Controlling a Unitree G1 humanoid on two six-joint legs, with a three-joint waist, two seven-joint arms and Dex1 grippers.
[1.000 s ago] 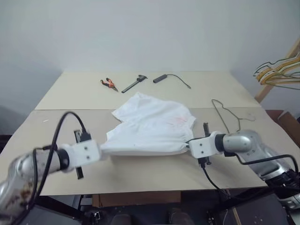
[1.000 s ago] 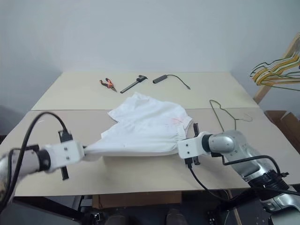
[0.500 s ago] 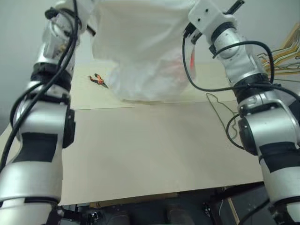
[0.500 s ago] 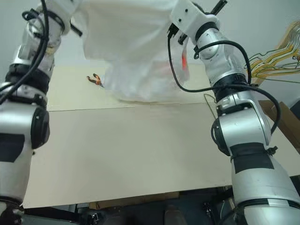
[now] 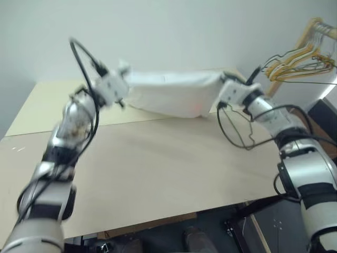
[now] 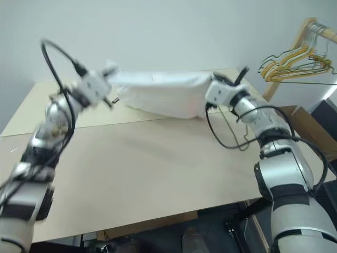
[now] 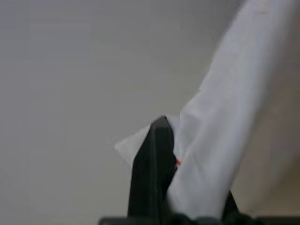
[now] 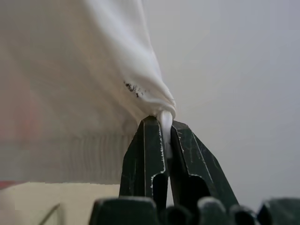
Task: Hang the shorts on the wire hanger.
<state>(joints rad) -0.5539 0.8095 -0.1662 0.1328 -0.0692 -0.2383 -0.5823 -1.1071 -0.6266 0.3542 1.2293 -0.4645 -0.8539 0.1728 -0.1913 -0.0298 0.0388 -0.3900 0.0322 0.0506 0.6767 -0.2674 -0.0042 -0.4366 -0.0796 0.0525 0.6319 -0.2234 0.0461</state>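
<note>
Lifted off the counter [image 5: 158, 158] since a second ago, the shorts [image 5: 174, 94] now hang stretched in the air between both arms. Left claw [image 5: 124, 80] is clenched on one waistband end, right claw [image 8: 164, 131] pinches the other. Only part of the wire hanger [image 5: 239, 124] shows, behind the right arm; the left claw is blurred

No legible text, label, brand, number or sign is appearing on any surface; small dark specks on the cloth near the right pincer are unreadable.
</note>
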